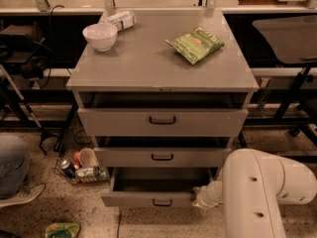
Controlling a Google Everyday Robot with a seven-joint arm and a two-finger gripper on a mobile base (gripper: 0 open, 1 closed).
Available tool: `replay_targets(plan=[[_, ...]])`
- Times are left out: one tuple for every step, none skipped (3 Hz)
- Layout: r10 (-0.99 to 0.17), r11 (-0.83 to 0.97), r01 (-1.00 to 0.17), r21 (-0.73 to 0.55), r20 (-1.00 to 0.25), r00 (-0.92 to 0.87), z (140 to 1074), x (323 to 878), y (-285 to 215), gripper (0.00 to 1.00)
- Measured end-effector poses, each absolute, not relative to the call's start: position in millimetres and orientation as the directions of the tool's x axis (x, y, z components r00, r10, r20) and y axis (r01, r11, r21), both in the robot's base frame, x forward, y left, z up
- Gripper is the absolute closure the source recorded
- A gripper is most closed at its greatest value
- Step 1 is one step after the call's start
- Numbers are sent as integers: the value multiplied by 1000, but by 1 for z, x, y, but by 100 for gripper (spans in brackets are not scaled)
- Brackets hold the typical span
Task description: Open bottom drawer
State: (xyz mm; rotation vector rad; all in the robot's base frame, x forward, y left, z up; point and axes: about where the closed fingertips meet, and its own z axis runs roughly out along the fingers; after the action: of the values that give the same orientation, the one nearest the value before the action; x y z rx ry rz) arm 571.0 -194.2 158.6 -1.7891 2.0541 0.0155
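The bottom drawer (133,198) of the grey cabinet is pulled out, its plain grey inside showing, with a small dark loop handle (162,203) at the centre of its slim front. My gripper (199,197) is at the drawer's right front corner, at the end of my white arm (257,192). The arm's bulk hides only the back of the gripper. The middle drawer (162,157) and the top drawer (162,121) stand slightly out above it.
On the cabinet top (148,63) sit a white bowl (100,36), a green snack bag (196,44) and a lying bottle (119,19). A wire basket with cans (79,167) stands on the floor at the left. Dark table legs (292,98) are at the right.
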Motion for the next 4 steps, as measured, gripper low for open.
replay_targets(plan=[[-946, 174, -950, -258, -313, -88, 159, 571, -194, 100], [-949, 165, -955, -247, -305, -85, 150, 543, -201, 100], [-949, 165, -955, -247, -305, -85, 156, 543, -201, 100], [-949, 165, -955, -247, -305, -85, 156, 543, -201, 100]])
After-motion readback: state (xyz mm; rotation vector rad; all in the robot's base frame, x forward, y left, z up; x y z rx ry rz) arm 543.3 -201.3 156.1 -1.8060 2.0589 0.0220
